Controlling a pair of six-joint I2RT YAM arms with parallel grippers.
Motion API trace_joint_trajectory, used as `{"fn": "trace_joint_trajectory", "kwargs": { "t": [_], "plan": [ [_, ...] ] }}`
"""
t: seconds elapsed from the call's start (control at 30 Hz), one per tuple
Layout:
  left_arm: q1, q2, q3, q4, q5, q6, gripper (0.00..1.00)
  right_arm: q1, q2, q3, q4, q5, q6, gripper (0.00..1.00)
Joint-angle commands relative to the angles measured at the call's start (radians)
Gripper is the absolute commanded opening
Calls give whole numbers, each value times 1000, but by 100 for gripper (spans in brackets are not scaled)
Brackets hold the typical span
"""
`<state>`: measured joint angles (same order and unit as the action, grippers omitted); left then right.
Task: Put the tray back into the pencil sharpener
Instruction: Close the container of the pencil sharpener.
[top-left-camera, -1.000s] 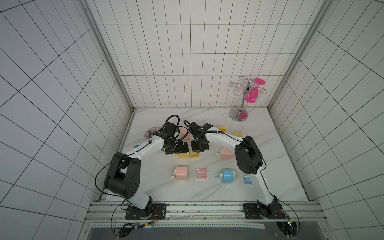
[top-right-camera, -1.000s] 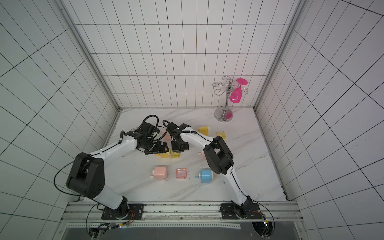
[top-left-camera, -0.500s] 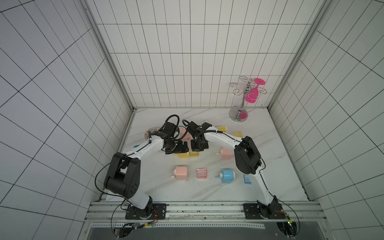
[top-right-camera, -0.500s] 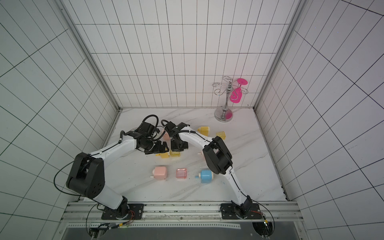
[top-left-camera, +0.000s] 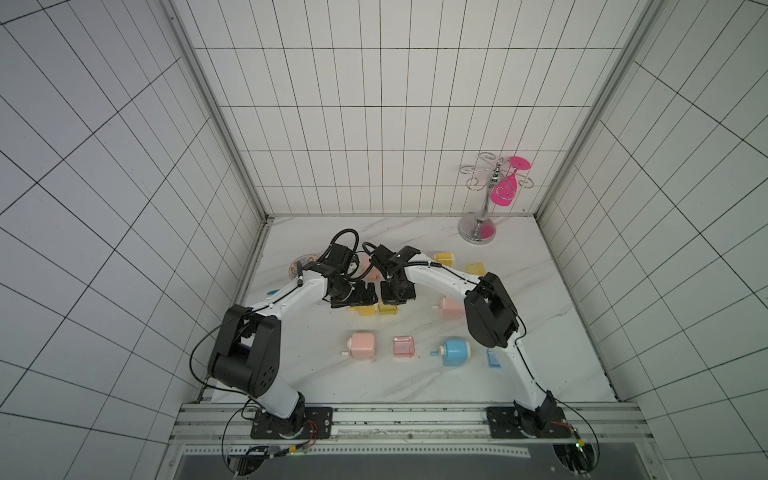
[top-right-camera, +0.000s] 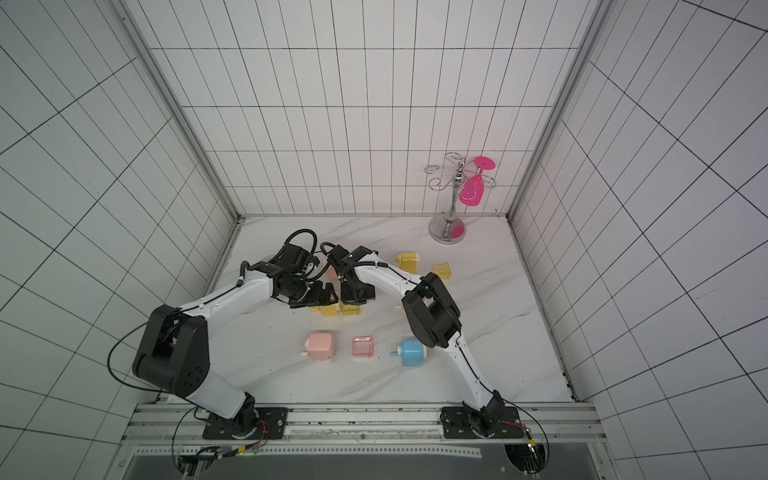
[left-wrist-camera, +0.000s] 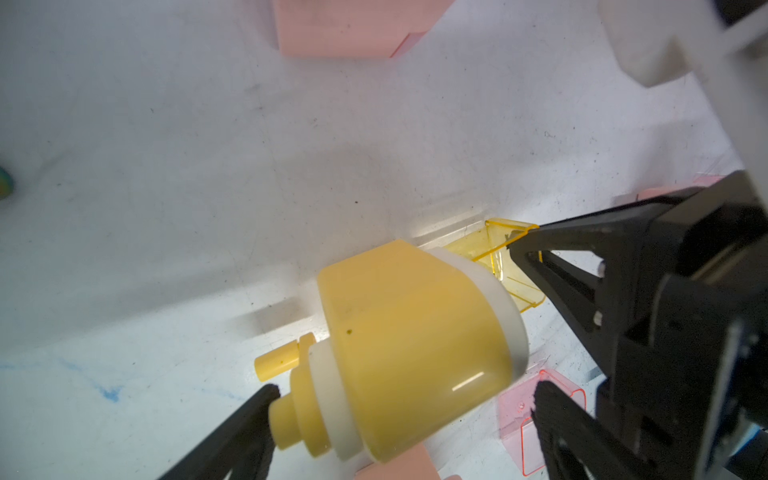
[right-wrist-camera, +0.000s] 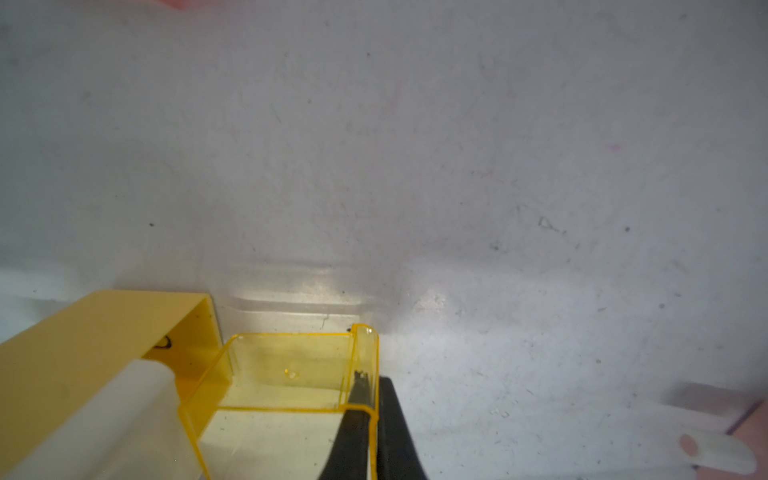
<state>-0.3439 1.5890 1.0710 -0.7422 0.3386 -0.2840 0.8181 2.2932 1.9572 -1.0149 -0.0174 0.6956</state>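
A yellow pencil sharpener (left-wrist-camera: 415, 332) lies on its side on the marble table, seen in both top views (top-left-camera: 368, 311) (top-right-camera: 328, 310). My left gripper (left-wrist-camera: 403, 392) is open, with one finger by the crank end and the other by the white end. The clear yellow tray (right-wrist-camera: 291, 365) sits at the sharpener's (right-wrist-camera: 104, 332) open mouth, its near end just inside. My right gripper (right-wrist-camera: 370, 386) is shut on the tray's outer wall. In a top view both grippers (top-left-camera: 357, 296) (top-left-camera: 397, 296) meet over the yellow pair, hiding most of it.
Toward the front lie a pink sharpener (top-left-camera: 361, 345), a pink tray (top-left-camera: 404, 346), a blue sharpener (top-left-camera: 455, 352) and a blue tray (top-left-camera: 493, 358). Behind lie another yellow sharpener (top-left-camera: 444, 259), its tray (top-left-camera: 476, 269) and a pink sharpener (top-left-camera: 451, 307). A chrome stand (top-left-camera: 478, 228) is back right.
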Motion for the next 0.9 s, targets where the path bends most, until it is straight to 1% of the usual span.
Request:
{"fn": "trace_joint_trajectory", "kwargs": {
  "t": [0.0, 0.4, 0.87],
  "plan": [
    [-2, 11, 17, 20, 14, 4, 97, 12, 17, 39, -37, -4, 25, 8],
    [-3, 12, 14, 24, 16, 4, 97, 16, 23, 46, -33, -19, 19, 8],
    [-2, 12, 15, 26, 16, 4, 97, 20, 48, 78, -70, 9, 35, 8]
  ]
}}
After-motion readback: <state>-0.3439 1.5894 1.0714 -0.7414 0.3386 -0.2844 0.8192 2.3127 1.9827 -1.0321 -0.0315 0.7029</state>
